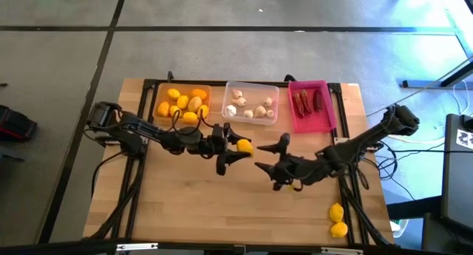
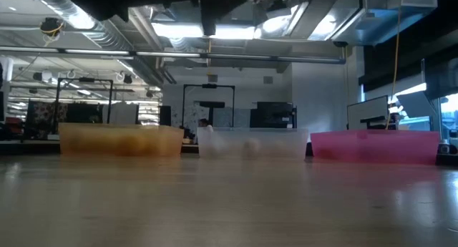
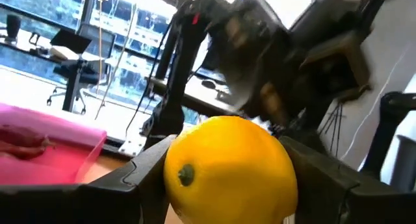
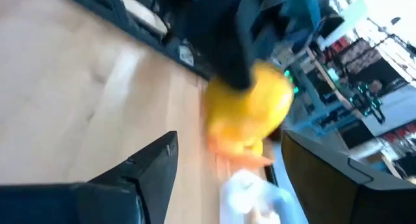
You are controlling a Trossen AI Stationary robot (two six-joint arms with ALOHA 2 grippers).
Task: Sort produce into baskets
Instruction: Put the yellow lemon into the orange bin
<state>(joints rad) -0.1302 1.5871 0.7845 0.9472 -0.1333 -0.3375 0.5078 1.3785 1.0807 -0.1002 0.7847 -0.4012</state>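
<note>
A yellow lemon [image 1: 244,145] hangs above the middle of the table with my left gripper [image 1: 235,148] shut on it; the left wrist view shows it large [image 3: 227,169] between the two fingers. My right gripper [image 1: 270,157] stands open just right of the lemon with nothing between its fingers [image 4: 227,178]. Along the far edge stand three baskets. The orange basket [image 1: 160,92] holds several lemons. The clear basket [image 1: 251,86] holds whitish bulbs. The pink basket [image 1: 325,114] holds dark red pieces. My left gripper pinches the lemon between its two fingers [image 3: 140,172], one on each side of the fruit's round body [image 3: 175,185]. The fingers come level from the table's left. The lemon is lifted clear of the table, its stem end [image 3: 186,174] facing the wrist camera.
Two more lemons [image 1: 338,212] [image 1: 339,229] lie at the table's near right corner. In the low view the three baskets [image 2: 122,141] [image 2: 250,143] [image 2: 376,147] stand in a row at the far edge, with bare wood in front of them.
</note>
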